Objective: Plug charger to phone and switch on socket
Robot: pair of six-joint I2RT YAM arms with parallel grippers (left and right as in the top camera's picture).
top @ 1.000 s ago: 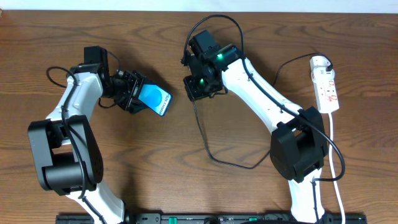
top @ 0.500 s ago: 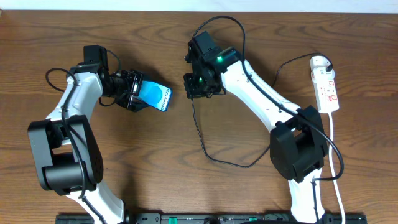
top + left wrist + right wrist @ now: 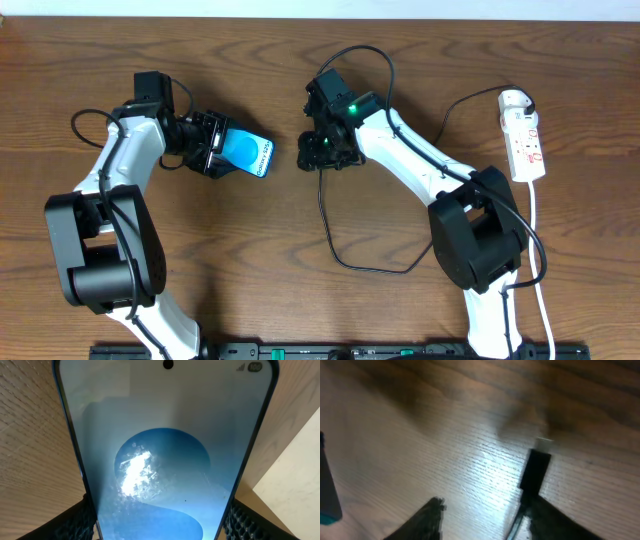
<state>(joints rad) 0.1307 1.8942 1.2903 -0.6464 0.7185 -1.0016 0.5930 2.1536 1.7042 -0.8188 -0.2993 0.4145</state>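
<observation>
The phone (image 3: 247,155), its blue screen lit, is held off the table with my left gripper (image 3: 215,148) shut on its two long edges. In the left wrist view the phone (image 3: 165,460) fills the frame, and the black pads (image 3: 80,520) press its sides. My right gripper (image 3: 322,152) hovers just right of the phone with its jaws apart. In the right wrist view the charger's black plug tip (image 3: 536,471) sticks out along the right finger (image 3: 555,520), while the left finger stands clear. The charger cable (image 3: 330,230) loops across the table. The socket (image 3: 524,135) lies at the far right.
A thick white cord (image 3: 537,240) runs from the socket down the right edge. The black cable also arcs behind the right arm (image 3: 420,160). One edge of the phone (image 3: 327,490) shows at the left of the right wrist view.
My right gripper has come down a little toward the table and its jaws have gone from shut to apart. The left gripper and phone have stayed in place.
</observation>
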